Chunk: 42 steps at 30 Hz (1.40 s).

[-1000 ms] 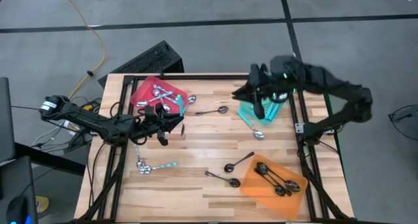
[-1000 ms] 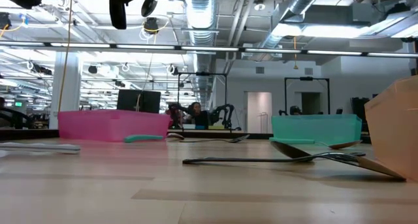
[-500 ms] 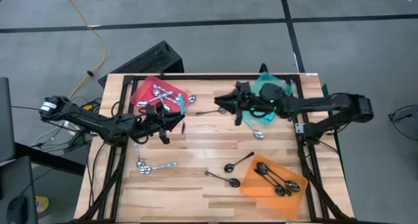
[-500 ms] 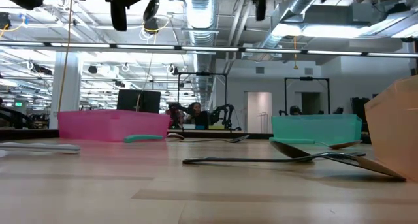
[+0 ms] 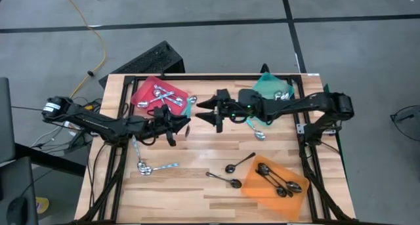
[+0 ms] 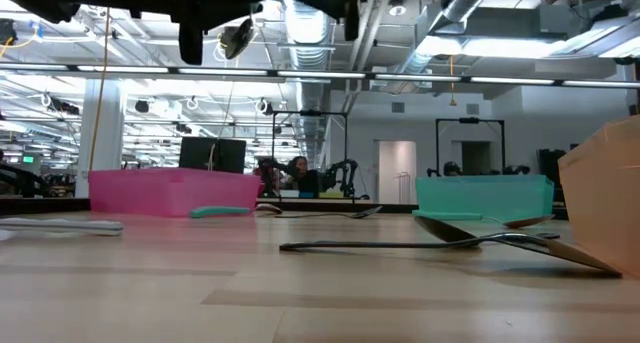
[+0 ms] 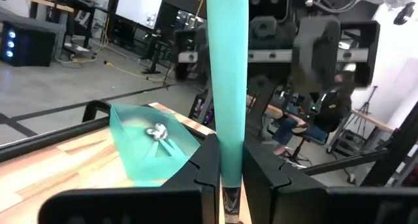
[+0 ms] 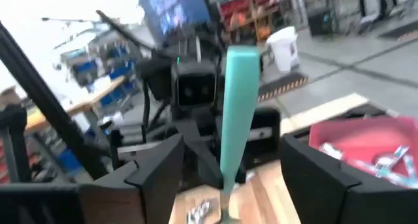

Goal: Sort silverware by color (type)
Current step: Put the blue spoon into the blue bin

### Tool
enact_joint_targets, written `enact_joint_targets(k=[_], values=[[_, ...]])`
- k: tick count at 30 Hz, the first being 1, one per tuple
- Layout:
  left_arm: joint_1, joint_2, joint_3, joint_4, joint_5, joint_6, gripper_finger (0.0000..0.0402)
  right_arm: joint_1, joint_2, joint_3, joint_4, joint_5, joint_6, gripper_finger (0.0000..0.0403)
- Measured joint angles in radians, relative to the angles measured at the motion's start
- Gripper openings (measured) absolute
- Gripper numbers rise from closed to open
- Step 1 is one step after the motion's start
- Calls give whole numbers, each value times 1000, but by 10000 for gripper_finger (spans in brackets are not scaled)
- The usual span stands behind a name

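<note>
Left gripper, fingers pinched on the teal handle of a spoon, hangs above the table's middle, just in front of the red tray. The handle stands upright between the fingers. Right gripper faces it from close by, fingers spread wide on either side of the same teal handle without touching it.

A second ago the right arm was raised over the teal tray; it has since swung across the table toward the left gripper, and its fingers have opened. The left arm has shifted only slightly.

Silver spoons lie in the red tray, two in the teal tray, and black spoons in the orange tray. Loose on the wood: two black spoons near the orange tray, a teal-handled spoon in front of the teal tray, and spoons at the near left. A large black box stands beyond the far edge.
</note>
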Motion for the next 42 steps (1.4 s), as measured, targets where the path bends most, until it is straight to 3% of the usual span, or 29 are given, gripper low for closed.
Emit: enact_joint_targets(k=[7,19,24,31,39,42], values=[[0,13,0,4,51,-18,21,-1,84,87,-5,-96,1,274],[0,12,27,-13,102,20,21,-1,150,133,0,-148,-2,267],[7,12,27,-12,103,20,21,-1,150,133,-1,-153,-8,214],[31,12,27,-9,130,16,21,-1,150,133,-18,-155,-22,82],[39,12,27,-17,145,-1,23,-3,148,133,-43,-151,-3,85],[41,12,27,-39,130,-39,52,-3,148,133,-49,-147,5,85]])
